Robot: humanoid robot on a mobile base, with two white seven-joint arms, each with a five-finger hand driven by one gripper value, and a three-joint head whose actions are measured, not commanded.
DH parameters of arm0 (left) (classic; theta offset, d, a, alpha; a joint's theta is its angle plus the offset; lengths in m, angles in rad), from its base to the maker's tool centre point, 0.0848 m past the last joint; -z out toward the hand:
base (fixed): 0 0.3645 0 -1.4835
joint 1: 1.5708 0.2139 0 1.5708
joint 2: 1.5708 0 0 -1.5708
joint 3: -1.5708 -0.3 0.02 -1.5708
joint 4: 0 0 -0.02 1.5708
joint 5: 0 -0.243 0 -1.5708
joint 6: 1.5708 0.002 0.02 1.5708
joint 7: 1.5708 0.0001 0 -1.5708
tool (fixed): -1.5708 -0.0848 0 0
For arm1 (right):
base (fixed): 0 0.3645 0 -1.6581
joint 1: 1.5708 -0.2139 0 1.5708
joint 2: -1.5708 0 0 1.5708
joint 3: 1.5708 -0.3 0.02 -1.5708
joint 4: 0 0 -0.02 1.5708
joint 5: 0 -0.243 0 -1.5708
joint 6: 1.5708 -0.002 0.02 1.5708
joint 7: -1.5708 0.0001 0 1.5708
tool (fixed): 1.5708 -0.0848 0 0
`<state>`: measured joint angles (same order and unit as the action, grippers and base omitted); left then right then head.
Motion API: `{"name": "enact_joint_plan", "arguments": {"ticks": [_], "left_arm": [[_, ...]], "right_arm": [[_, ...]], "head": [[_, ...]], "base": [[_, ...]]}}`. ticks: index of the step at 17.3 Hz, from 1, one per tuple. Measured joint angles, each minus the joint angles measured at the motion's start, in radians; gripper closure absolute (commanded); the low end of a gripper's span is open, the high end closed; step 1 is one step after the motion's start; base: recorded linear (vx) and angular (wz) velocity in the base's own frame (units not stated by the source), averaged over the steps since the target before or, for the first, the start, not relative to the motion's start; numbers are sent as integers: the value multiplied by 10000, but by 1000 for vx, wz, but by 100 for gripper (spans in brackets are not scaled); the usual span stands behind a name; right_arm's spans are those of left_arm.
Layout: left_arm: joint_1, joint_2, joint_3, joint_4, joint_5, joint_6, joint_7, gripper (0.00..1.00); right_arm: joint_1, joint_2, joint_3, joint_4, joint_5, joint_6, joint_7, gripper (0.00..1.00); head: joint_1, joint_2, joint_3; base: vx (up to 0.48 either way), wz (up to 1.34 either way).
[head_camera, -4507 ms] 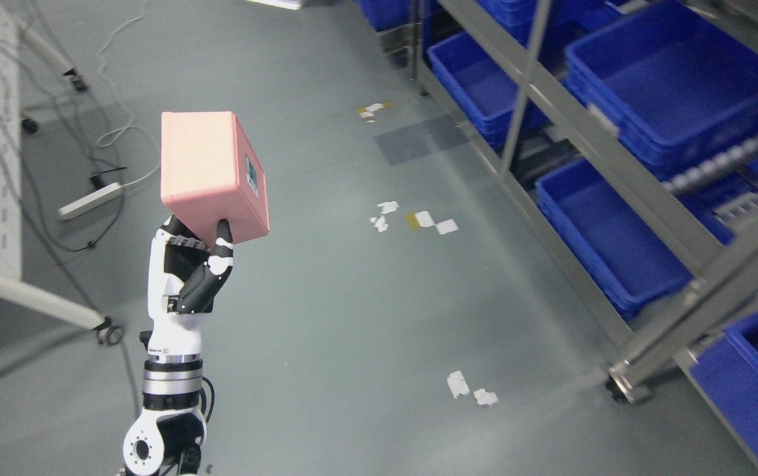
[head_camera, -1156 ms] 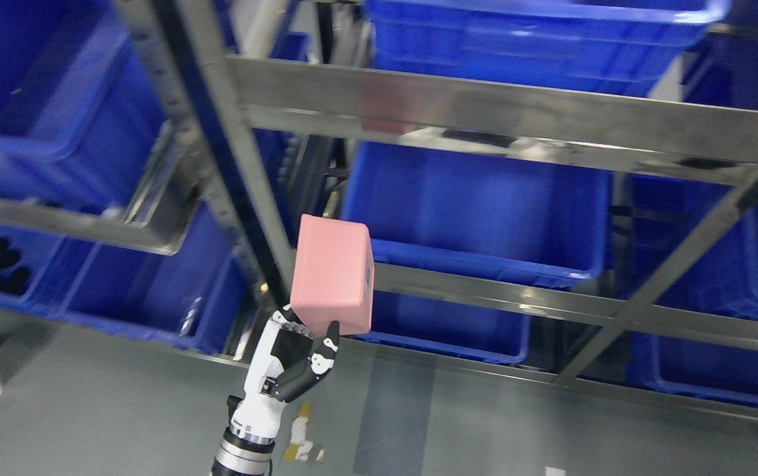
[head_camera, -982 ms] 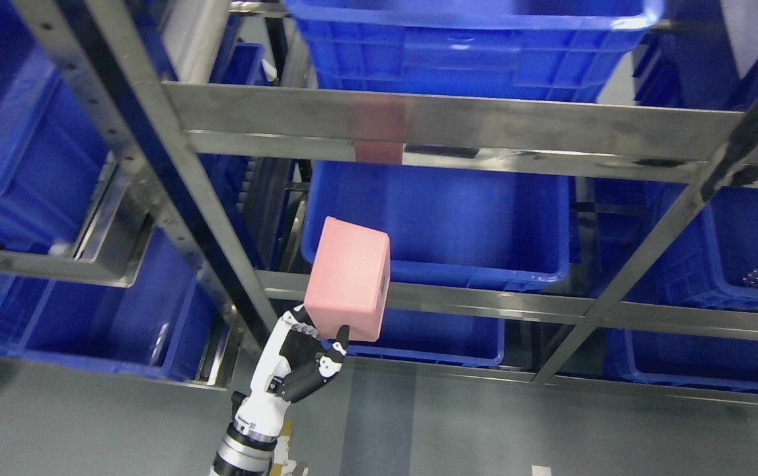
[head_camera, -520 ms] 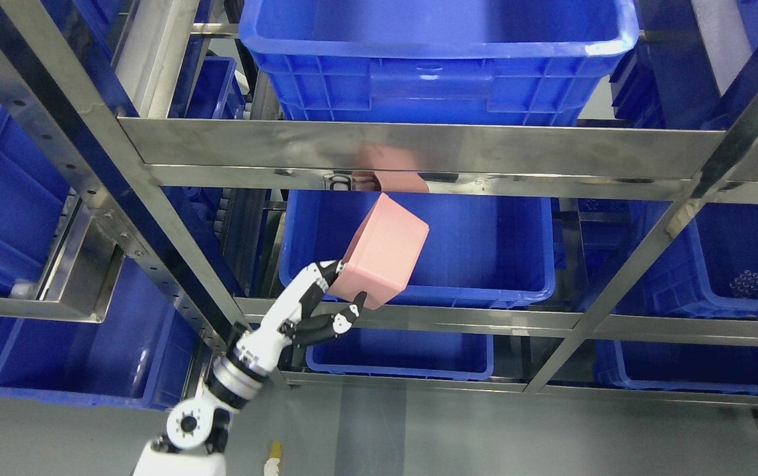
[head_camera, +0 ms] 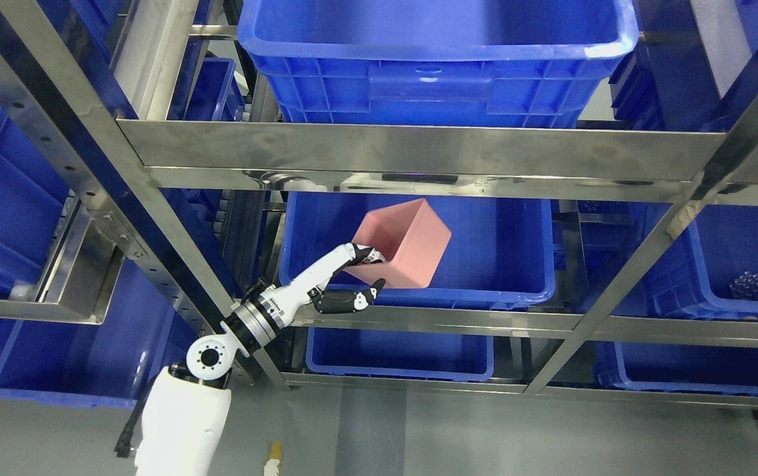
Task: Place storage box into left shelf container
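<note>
The pink storage box (head_camera: 412, 244) is tilted, its open side facing up and left, inside the blue container (head_camera: 524, 291) on the middle shelf level. It is still held up, near the container's front rim. My left hand (head_camera: 371, 272) reaches in over the container's front rim. Its fingers (head_camera: 367, 254) hook over the box's rim and the thumb (head_camera: 352, 299) lies under the box's lower edge, so the hand still grips the box. The right arm is out of view.
A steel crossbar (head_camera: 418, 149) runs just above the container's opening, and a slanted steel post (head_camera: 94, 152) stands to the left of my arm. Another blue bin (head_camera: 431, 73) sits on the level above. More blue bins stand below (head_camera: 398, 354) and to the right (head_camera: 735, 264).
The camera first swung from the floor to the shelf. Over the last second my left arm stretched forward and carried the box under the crossbar, tipping it down into the blue container.
</note>
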<state>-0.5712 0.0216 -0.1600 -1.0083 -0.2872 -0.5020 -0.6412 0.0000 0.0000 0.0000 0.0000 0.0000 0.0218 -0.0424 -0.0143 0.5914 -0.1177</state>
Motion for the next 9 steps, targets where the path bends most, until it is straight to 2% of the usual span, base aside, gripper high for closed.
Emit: {"name": "enact_joint_plan", "arguments": {"ticks": [5,6,9], "left_arm": [[-313,-88,-186,670,-623,-6,543,23],[-354,-99,-198,720,-653,-6,639,19],[-423,-131,-241,624,-53,31,819,15]], "right_arm": [[0,0,0,0,0,0,0,0],[0,0,0,0,0,0,0,0],[0,0,0,0,0,0,0,0]], "head": [[0,0,0],[0,0,0],[0,0,0]], "base": [[0,0],[0,0],[0,0]]}}
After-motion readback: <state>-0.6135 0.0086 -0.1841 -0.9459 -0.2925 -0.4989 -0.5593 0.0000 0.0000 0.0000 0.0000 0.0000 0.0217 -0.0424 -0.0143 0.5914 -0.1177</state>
